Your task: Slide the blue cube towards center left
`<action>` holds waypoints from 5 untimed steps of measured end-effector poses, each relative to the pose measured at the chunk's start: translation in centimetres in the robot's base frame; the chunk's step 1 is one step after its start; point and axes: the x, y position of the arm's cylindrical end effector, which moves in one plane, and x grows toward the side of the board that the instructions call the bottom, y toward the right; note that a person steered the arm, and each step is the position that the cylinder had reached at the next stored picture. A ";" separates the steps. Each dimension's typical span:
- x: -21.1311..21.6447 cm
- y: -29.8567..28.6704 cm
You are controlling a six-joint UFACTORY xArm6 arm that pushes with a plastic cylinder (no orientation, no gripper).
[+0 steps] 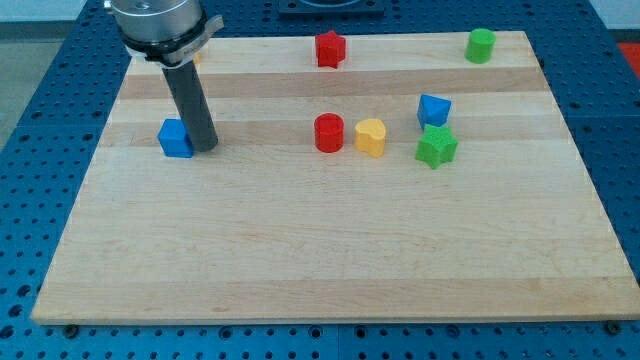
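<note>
The blue cube (175,138) sits on the wooden board (330,250) at the view's left, about mid-height. My dark rod comes down from the view's top left, and my tip (206,148) rests on the board right against the cube's right side.
A red cylinder (329,132) and a yellow heart-shaped block (370,137) stand near the board's middle. A second blue block (433,110) and a green star (436,147) lie to their right. A red star (330,48) and a green cylinder (480,45) sit along the top edge.
</note>
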 end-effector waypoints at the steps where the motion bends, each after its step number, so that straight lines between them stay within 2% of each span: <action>1: -0.1 -0.3; 5: -0.1 -2.5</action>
